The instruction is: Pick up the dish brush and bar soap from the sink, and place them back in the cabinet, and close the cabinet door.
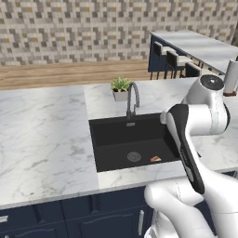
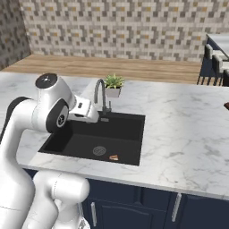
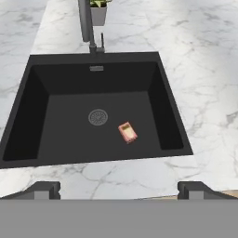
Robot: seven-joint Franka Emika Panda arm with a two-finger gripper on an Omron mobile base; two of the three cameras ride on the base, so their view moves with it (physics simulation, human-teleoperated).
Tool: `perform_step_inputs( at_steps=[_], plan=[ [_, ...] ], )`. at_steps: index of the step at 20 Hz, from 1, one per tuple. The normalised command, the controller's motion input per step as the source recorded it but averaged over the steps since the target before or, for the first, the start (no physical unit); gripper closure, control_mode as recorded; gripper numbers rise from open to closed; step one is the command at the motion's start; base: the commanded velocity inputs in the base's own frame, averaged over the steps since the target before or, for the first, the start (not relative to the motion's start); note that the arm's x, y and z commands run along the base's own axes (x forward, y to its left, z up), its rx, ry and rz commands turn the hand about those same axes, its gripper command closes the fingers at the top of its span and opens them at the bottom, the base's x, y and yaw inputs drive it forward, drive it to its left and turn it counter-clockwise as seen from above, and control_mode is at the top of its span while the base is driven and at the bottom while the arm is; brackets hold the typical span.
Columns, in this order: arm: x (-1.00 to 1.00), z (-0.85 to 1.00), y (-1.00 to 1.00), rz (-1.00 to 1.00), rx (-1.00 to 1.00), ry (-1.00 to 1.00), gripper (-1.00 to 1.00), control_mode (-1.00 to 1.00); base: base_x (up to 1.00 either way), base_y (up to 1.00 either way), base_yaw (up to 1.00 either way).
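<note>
Bar soap (image 3: 127, 132) lies alone on the floor of the sink (image 3: 28, 135), with the pincer (image 3: 119, 189) poised above the near rim.

The one orange-tan bar rests flat on the black basin bottom, just beside the single round drain (image 3: 97, 117) and toward the basin's right wall, apart from both; it seems placed there as something to be fetched. The pincer's two dark tips stand wide apart and grip nothing, looking straight down into the basin, which I read as lining up for a first reach. One chrome gooseneck faucet (image 1: 133, 98) rises at the far rim, and one small potted plant (image 1: 121, 88) sits behind it on the marble countertop (image 1: 42, 135). No dish brush can be made out in the black basin, and the cabinet lies outside these views.
</note>
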Motion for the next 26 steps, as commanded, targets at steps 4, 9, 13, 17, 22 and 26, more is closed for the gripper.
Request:
perform_step_inputs(
  at_steps=[4, 9, 13, 17, 22, 26],
  plan=[
    [0.2, -0.25, -0.07, 0.0, 0.0, 0.0, -1.0, -1.0, 0.0, 0.0, 0.0],
    [0.26, -0.25, -0.04, 0.0, 0.0, 0.0, -1.0, -1.0, 0.0, 0.0, 0.0],
    [0.29, -0.11, -0.02, 0.0, 0.0, 0.05, -1.0, -1.0, 0.0, 0.0, 0.0],
    [0.25, 0.0, -0.07, 0.0, 0.02, 0.12, -1.0, -1.0, 0.0, 0.0, 0.0],
    [0.25, 0.0, -0.08, 0.0, 0.01, 0.16, -1.0, -1.0, 0.0, 0.0, 0.0],
    [0.23, 0.0, -0.09, 0.0, 0.0, 0.13, -1.0, -1.0, 0.0, 0.0, 0.0]
  ],
)
